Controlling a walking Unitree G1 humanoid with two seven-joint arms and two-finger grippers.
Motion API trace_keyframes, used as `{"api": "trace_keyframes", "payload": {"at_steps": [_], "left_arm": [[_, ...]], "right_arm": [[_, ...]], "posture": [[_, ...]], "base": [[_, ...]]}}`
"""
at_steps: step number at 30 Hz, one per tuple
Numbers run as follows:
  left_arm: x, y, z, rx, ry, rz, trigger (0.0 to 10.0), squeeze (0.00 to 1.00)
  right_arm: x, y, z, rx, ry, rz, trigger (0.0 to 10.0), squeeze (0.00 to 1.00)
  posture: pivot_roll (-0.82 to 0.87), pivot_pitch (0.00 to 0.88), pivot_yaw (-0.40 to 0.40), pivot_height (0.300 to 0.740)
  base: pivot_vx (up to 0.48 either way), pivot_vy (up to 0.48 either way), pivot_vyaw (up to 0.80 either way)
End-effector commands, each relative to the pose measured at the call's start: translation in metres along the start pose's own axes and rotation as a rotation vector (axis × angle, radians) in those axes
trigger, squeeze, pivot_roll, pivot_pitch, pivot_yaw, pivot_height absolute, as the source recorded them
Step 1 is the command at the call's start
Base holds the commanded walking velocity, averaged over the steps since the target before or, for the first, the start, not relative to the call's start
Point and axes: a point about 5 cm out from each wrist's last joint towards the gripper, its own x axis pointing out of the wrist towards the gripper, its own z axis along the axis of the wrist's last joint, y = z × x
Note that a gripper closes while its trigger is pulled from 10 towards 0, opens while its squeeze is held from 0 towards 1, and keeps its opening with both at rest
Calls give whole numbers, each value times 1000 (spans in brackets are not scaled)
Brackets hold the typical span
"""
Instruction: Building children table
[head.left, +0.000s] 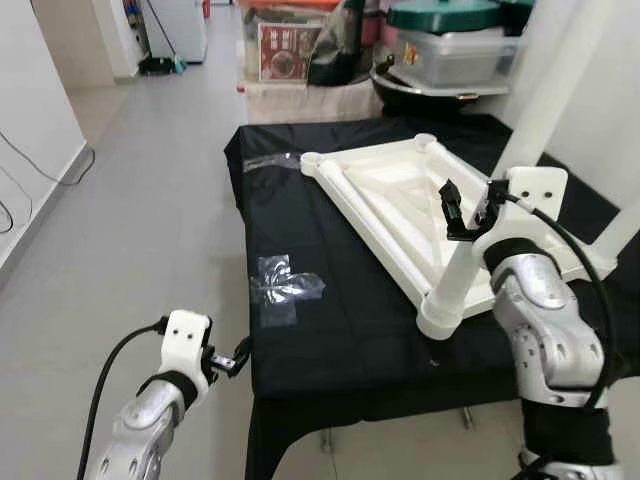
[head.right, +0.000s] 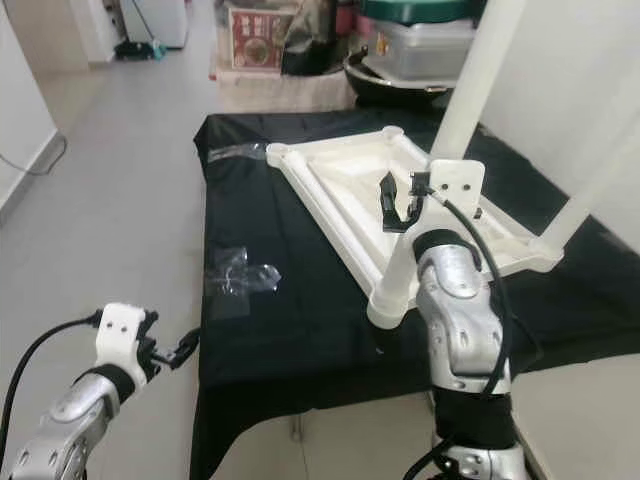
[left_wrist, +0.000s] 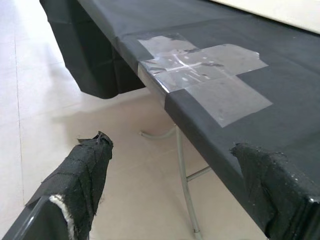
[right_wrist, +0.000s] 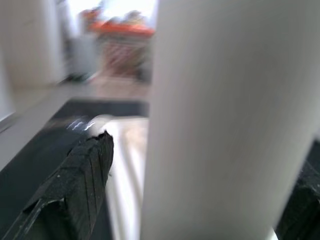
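**Leg seating at near corner, right arm on the leg**

The children's table top (head.left: 400, 205) lies upside down on the black-draped table (head.left: 330, 330), white plastic, ribbed underside up. A leg already stands in the corner socket out at my 2 o'clock. A second leg (head.left: 458, 285) sits in the near corner socket at roughly 1 o'clock, leaning a little toward me. The far corner at 12 o'clock shows a bare socket (head.left: 312, 160).

My right gripper (head.left: 468, 212) is at the lower part of that near leg. In the right wrist view the leg stands between the two fingers (right_wrist: 75, 185), jaws apart around it; I can't tell whether the pads actually touch.

My left gripper (head.left: 232, 362) hangs off the table's left edge at 9 o'clock, jaws apart, holding nothing, near a patch of clear tape (head.left: 283, 288) on the cloth.

Handling, my read: hollow moulded plastic, light, stiff, smooth and likely slick under the pads. Grip the leg mid-shaft, square on, and push straight down its axis; a high hold would lever the socket and shift the whole light top.
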Motion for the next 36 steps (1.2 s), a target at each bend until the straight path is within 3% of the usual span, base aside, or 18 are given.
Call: {"api": "trace_keyframes", "payload": {"at_steps": [1, 4, 13, 14, 16, 17, 22, 28, 36], "left_arm": [[0, 1, -2, 19, 12, -4, 10000, 0], [0, 2, -2, 18, 12, -1, 10000, 0], [0, 1, -4, 16, 16, -3, 10000, 0], [0, 1, -4, 17, 15, -3, 10000, 0], [1, 0, -3, 17, 14, -4, 10000, 0], [1, 1, -2, 20, 13, -3, 10000, 0], [1, 6, -1, 30, 11, 3, 10000, 0], [-2, 8, -3, 32, 15, 13, 10000, 0], [-4, 5, -6, 37, 25, 4, 10000, 0]], "right_arm": [[5, -20, -8, 63, 47, 100, 10000, 0], [8, -30, -7, 52, 58, 255, 10000, 0], [16, -35, -16, 1, 120, 452, 10000, 0], [20, -33, -17, -10, 119, 461, 8510, 0], [24, -33, -18, -15, 118, 476, 8510, 0], [29, -31, -19, -8, 115, 492, 0, 0], [37, -31, -22, -18, 133, 545, 0, 0], [38, -45, -29, -6, 156, 468, 0, 0], [23, -53, -59, 93, 129, 375, 0, 0]], "posture": [[-22, 0, -54, 740], [-20, 0, -58, 740], [-10, 0, -63, 740], [-5, 0, -64, 740], [-5, 0, -64, 740], [9, 0, -71, 740], [18, 0, -77, 740], [24, 0, -88, 740], [17, 0, -73, 740]], "base": [[0, 0, 0], [0, 0, 0], [0, 0, 0], [0, 0, 0], [0, 0, 0], [0, 0, 0], [0, 0, 0], [0, 0, 0], [0, 0, 0]]}}
